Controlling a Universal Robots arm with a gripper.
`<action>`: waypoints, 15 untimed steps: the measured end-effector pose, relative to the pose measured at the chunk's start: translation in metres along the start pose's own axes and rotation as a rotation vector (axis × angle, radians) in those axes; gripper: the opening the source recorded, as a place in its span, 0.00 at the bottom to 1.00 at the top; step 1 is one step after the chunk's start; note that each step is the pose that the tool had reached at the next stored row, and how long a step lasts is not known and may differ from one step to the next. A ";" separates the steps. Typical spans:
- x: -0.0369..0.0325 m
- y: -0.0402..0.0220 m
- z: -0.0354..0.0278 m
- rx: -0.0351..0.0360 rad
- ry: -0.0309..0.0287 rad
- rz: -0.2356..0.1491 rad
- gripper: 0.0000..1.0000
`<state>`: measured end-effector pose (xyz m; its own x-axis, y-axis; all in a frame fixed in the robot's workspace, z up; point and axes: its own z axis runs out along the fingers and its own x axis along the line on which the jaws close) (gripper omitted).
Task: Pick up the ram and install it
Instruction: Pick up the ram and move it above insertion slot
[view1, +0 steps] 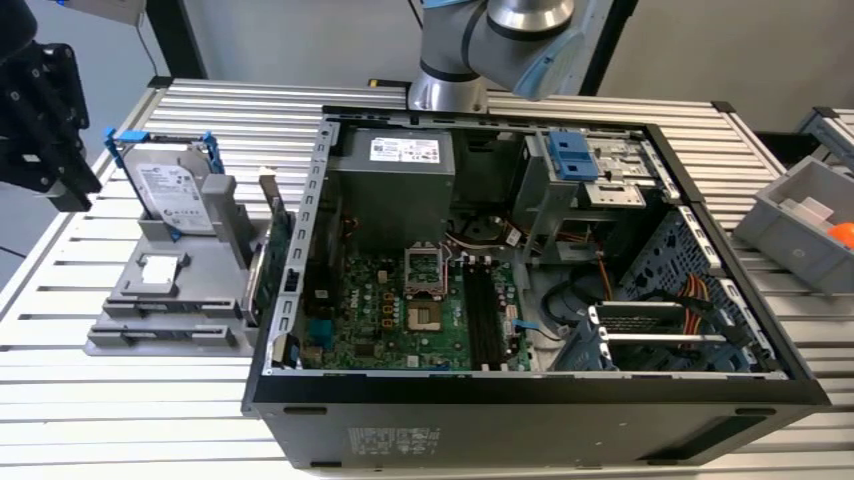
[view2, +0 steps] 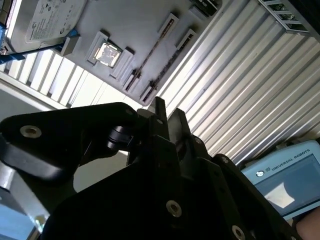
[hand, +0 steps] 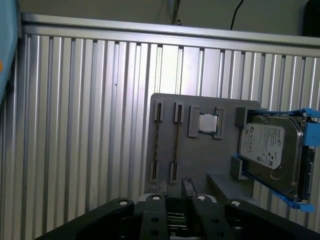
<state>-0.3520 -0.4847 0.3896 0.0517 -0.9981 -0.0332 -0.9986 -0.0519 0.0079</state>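
Two thin dark ram sticks stand on edge in the slots of a grey holder (hand: 200, 160). One ram stick (hand: 156, 145) (view2: 150, 57) is beside the other (hand: 176, 145) (view2: 167, 65). My gripper (hand: 174, 186) (view2: 169, 114) hangs well away from the holder, its black fingers (hand: 161, 187) pointing toward the sticks, slightly apart and with nothing between them. In the exterior view the gripper (view1: 70, 185) is a black block at the far left, off the holder (view1: 167, 325). The motherboard's long black slots (view1: 481, 312) lie inside the open computer case (view1: 534, 385).
A silver hard drive in a blue frame (hand: 270, 150) (view1: 174, 195) and a processor chip (hand: 207, 123) (view2: 106, 54) sit on the holder. A green expansion card (view1: 274, 262) stands between the holder and the case. A grey bin (view1: 807, 220) is at the exterior view's right.
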 end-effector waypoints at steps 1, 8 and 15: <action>0.0000 0.0000 0.0000 0.0000 0.0000 0.000 1.00; 0.0000 0.0000 0.0000 0.0000 0.0001 0.000 1.00; 0.0000 0.0000 0.0001 0.0002 0.0002 0.005 1.00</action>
<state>-0.3520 -0.4847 0.3895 0.0471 -0.9983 -0.0330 -0.9988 -0.0474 0.0079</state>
